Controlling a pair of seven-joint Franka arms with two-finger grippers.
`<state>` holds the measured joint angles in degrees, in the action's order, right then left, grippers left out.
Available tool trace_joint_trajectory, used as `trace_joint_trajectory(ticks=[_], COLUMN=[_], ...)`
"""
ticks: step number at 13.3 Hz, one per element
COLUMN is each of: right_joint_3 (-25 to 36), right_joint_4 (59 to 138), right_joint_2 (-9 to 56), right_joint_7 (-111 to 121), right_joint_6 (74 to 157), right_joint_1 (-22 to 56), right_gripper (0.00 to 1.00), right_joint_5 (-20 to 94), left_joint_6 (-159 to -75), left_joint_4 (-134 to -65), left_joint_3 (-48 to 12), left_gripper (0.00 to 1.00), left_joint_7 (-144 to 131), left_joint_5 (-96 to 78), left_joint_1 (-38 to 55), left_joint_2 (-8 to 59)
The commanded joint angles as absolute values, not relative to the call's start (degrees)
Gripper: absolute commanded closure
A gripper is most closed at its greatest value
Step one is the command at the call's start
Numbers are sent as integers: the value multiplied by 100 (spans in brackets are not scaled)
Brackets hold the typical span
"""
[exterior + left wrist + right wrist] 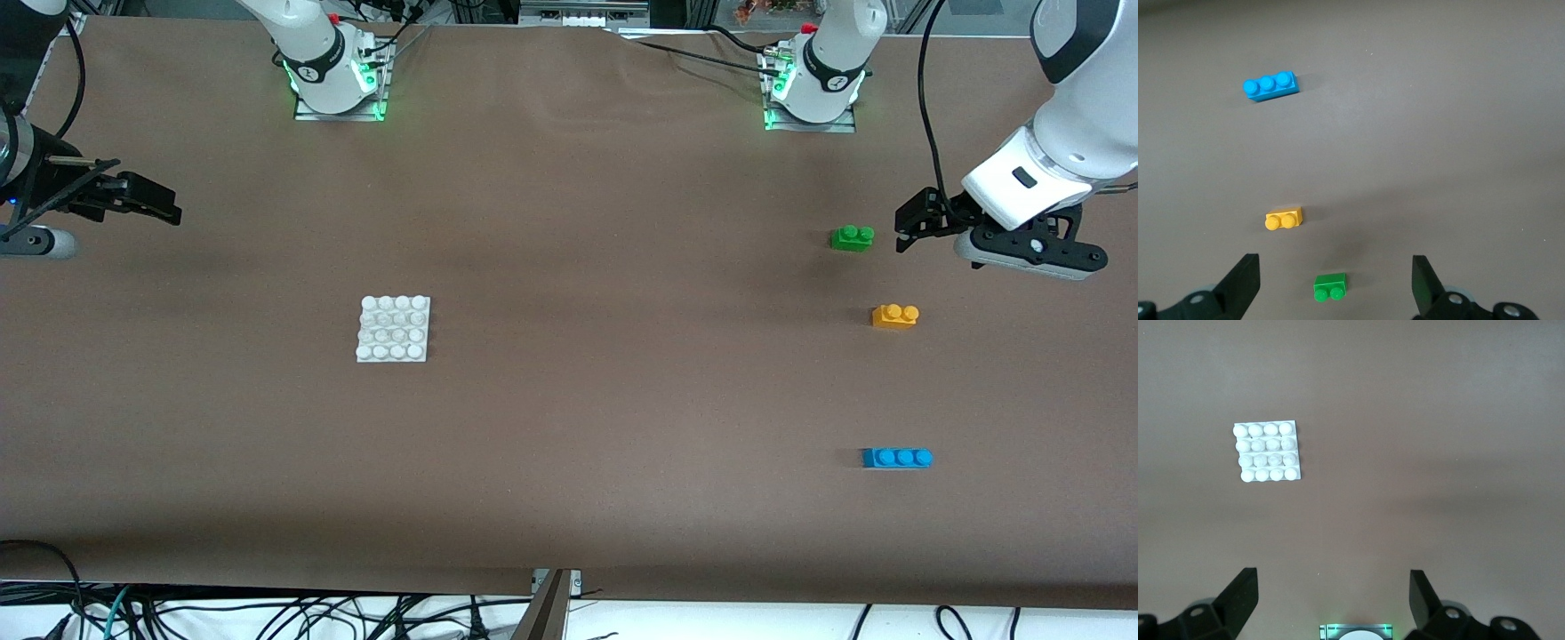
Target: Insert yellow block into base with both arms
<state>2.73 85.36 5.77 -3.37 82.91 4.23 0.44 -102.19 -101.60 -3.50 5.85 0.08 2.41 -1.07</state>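
Left pincer [907,233] hangs spread and empty over the desk [569,427] near the edge at the left arm's end, just beside the green brick [852,237]; a start pose that keeps all three bricks in its wrist view; right pincer [164,206] likewise spread and empty, up over the edge at the right arm's end, base [394,329] in its wrist view; yellow block [894,316] lies flat, studs up, untouched, nearer the front edge than the green brick, blue brick [896,458] nearer that edge again; base sits flat toward the right arm's end, well apart from the block; my read: left fetches the block, right steadies the base; nothing grasped yet.
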Motion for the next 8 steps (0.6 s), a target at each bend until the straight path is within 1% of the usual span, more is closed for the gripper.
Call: trace_joint_trajectory(ticks=[1,4,8], right_joint_3=[228,290,290], right_joint_4=[8640,8613,8613], right_joint_2=[440,457,466], right_joint_7=[-229,-124,-123], right_joint_6=[8314,8332,8358], right_joint_1=[325,334,334], right_gripper=[0,0,0], right_joint_5=[123,114,132], left_joint_6=[-10081,-10072,-9967], left_joint_4=[-10072,-10072,-9818], left_joint_3=[-325,-404,-790], left_gripper=[0,0,0], left_joint_7=[633,607,589], left_joint_5=[132,123,438], left_joint_1=[264,281,281], left_joint_2=[-141,-149,-132])
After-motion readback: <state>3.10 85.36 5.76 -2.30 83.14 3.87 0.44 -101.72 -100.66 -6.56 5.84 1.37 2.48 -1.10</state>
